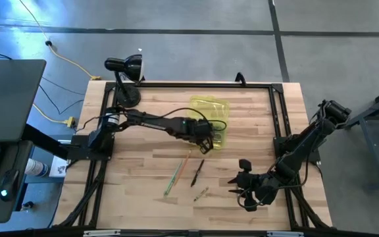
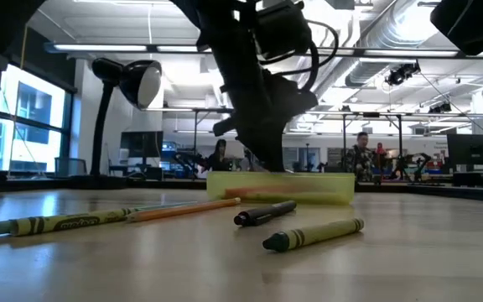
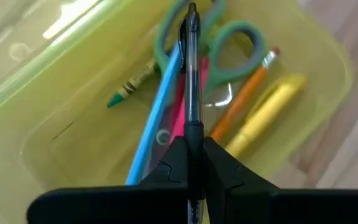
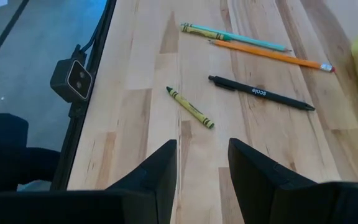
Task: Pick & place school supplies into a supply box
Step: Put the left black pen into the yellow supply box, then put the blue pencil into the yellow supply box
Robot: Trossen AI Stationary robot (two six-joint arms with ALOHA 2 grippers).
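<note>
The supply box (image 1: 220, 105), translucent yellow-green with its lid open, lies at the table's middle far side. Inside it I see green-handled scissors (image 3: 229, 43), an orange pencil (image 3: 244, 93), a yellow marker (image 3: 269, 109), a blue pen (image 3: 157, 106) and a green crayon (image 3: 132, 84). My left gripper (image 1: 206, 136) hangs over the box, shut on a black pen (image 3: 192, 74). My right gripper (image 4: 202, 155) stands open above the table's near right part, with nothing between its fingers. My left gripper pinches the black pen's front part (image 3: 194, 127) between its two fingers. The fingers slant down from the table's left side, and the pen runs along them. Its rear end (image 3: 191, 12) points down into the box, above the scissors.
On the wood near the front lie a green crayon (image 4: 191, 107), a second black pen (image 4: 260, 93), an orange pencil (image 4: 272, 55) and a teal-green crayon (image 4: 235, 36). A black desk lamp (image 1: 125, 76) stands at the far left corner. Black rails (image 1: 278, 118) frame the table.
</note>
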